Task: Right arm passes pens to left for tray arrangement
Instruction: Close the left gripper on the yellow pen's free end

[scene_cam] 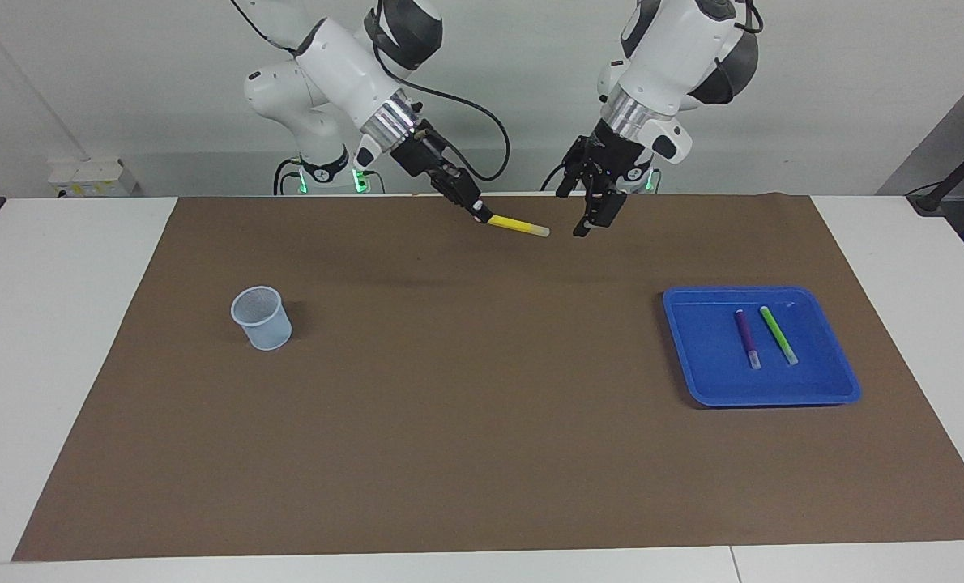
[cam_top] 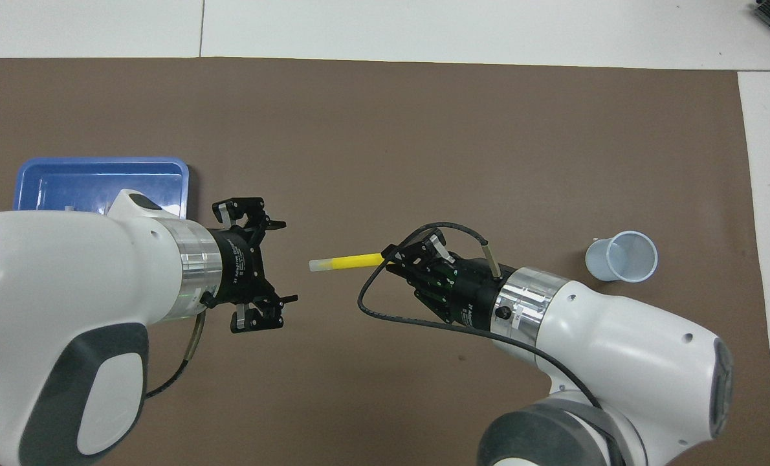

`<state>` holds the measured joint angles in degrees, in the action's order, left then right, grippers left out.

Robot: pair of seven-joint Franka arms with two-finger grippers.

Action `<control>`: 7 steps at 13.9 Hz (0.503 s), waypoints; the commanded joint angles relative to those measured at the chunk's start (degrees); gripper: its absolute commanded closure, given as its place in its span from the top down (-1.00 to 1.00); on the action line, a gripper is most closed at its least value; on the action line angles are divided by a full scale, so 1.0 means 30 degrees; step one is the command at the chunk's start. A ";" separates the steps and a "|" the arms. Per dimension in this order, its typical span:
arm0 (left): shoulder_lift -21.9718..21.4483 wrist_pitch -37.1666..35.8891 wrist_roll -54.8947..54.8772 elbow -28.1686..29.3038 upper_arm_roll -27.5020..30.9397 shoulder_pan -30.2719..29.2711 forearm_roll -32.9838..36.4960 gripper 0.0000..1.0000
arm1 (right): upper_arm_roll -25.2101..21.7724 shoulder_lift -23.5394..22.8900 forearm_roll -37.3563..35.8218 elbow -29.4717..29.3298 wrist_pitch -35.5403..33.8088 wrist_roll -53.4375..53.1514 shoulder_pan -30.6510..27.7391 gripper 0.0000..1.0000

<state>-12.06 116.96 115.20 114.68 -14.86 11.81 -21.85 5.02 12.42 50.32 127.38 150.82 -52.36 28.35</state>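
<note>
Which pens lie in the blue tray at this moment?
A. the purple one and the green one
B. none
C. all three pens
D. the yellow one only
A: the purple pen and the green pen lie side by side in the tray, while the right claw holds the yellow pen in the air.

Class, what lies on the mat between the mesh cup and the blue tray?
Nothing: between the mesh cup and the blue tray only bare brown mat shows, clearest in the facing view.

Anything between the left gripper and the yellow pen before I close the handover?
Nothing visible. The open left gripper faces the pale end of the yellow pen, held out by the shut right gripper over bare mat.
</note>
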 commanded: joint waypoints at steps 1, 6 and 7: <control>-0.1046 0.1233 0.1117 0.1496 0.0176 0.0805 0.0164 1.00 | 0.0083 0.0576 -0.0278 0.0459 -0.0175 0.0258 -0.0193 -1.00; -0.1252 0.2520 0.3227 0.2025 0.0031 0.1714 0.0164 1.00 | 0.0083 0.0576 -0.0278 0.0459 -0.0175 0.0258 -0.0222 -1.00; -0.1252 0.2961 0.3695 0.2142 -0.0057 0.1774 0.0193 1.00 | 0.0083 0.0576 -0.0278 0.0459 -0.0175 0.0258 -0.0222 -1.00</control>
<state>-13.88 122.50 123.12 118.40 -15.12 15.69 -21.85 5.02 12.43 50.31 127.39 150.82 -52.36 28.34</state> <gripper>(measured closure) 0.000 0.824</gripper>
